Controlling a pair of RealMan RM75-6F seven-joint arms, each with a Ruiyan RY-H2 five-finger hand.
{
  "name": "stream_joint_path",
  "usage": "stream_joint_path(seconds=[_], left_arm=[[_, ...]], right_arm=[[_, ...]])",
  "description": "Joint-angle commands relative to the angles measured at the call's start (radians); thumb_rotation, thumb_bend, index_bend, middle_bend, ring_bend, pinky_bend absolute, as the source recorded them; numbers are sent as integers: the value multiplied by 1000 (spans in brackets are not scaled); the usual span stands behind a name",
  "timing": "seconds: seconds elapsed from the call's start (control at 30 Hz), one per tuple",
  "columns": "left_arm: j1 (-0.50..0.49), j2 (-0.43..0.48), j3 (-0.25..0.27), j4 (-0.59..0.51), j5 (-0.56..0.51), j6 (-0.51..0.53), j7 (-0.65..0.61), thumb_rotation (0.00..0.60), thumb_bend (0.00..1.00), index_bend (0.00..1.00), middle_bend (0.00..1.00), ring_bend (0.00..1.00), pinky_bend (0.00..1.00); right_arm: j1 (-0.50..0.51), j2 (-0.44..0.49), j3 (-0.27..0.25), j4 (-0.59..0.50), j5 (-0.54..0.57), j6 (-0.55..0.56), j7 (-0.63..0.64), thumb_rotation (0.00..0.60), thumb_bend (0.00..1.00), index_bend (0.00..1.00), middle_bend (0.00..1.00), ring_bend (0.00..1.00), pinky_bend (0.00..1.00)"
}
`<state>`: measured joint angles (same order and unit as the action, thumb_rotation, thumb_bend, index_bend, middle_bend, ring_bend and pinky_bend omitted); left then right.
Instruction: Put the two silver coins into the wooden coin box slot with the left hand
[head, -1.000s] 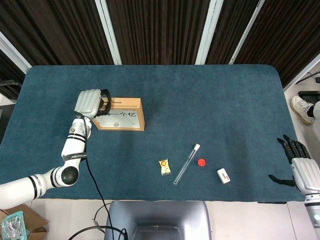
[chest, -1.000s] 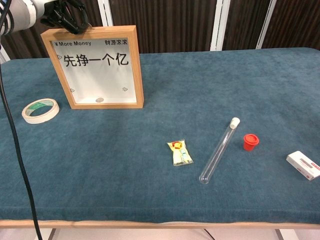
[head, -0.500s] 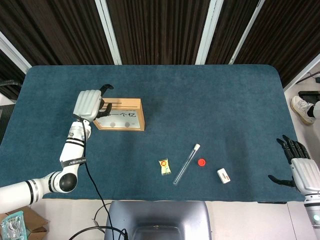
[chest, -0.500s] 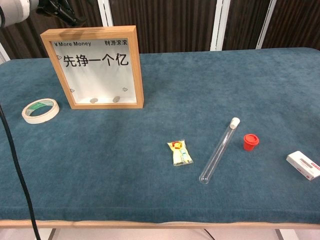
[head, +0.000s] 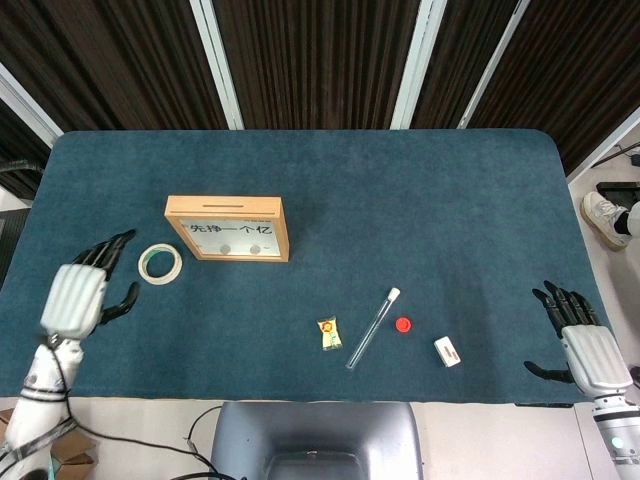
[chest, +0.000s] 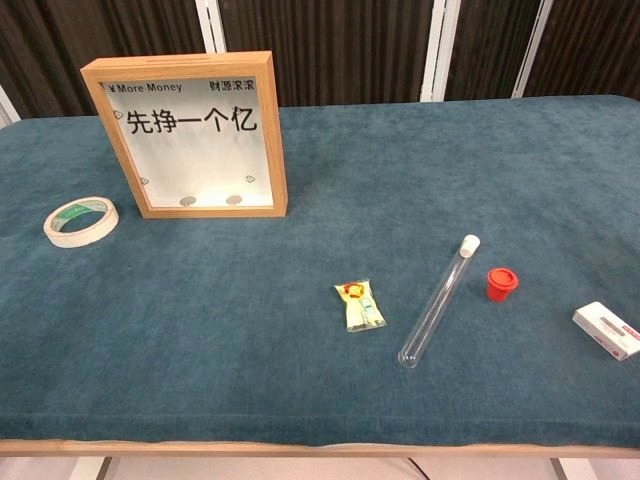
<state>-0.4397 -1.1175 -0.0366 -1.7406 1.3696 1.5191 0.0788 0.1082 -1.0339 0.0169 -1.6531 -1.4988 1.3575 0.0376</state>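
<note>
The wooden coin box (head: 228, 227) (chest: 190, 133) stands upright on the blue table, its slot on the top edge. Two silver coins (chest: 186, 201) (chest: 234, 200) lie inside it at the bottom, behind the clear front; the head view shows them too (head: 226, 248) (head: 254, 248). My left hand (head: 78, 293) hovers at the table's left edge, well away from the box, fingers spread and holding nothing. My right hand (head: 583, 345) is open at the right edge. Neither hand shows in the chest view.
A roll of tape (head: 160, 264) (chest: 80, 221) lies left of the box. Near the front are a small yellow packet (chest: 359, 304), a glass test tube (chest: 439, 297), a red cap (chest: 502, 283) and a white eraser box (chest: 607, 330).
My left hand has left the top of the box and drawn back to the table's left edge. The second coin has dropped inside the box. The tape roll is uncovered in the head view.
</note>
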Motion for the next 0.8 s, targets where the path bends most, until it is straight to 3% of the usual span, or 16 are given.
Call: stream_joint_path(seconds=[0.03, 0.13, 0.3, 0.4, 0.8], left_arm=[[226, -6, 160, 147, 71, 154, -162, 600, 402, 50, 5, 0, 6], [285, -26, 200, 209, 71, 129, -257, 600, 399, 14, 0, 0, 0], [296, -26, 202, 232, 73, 118, -205, 600, 395, 0, 0, 0, 0], [314, -40, 193, 238, 136, 172, -187, 600, 393, 0, 0, 0, 0], [306, -36, 160, 238, 167, 76, -205, 600, 391, 0, 0, 0, 0]], right_arm=[[1, -15, -6, -11, 1, -4, -42, 600, 123, 0, 0, 0, 0], [-12, -18, -17, -22, -32, 29, -61, 600, 123, 0, 0, 0, 0], [-26, -19, -23, -22, -54, 61, -63, 600, 123, 0, 0, 0, 0], [-38, -25, -29, -19, -56, 75, -78, 600, 123, 0, 0, 0, 0], [-40, -28, -30, -3, -57, 73, -80, 600, 123, 0, 0, 0, 0]])
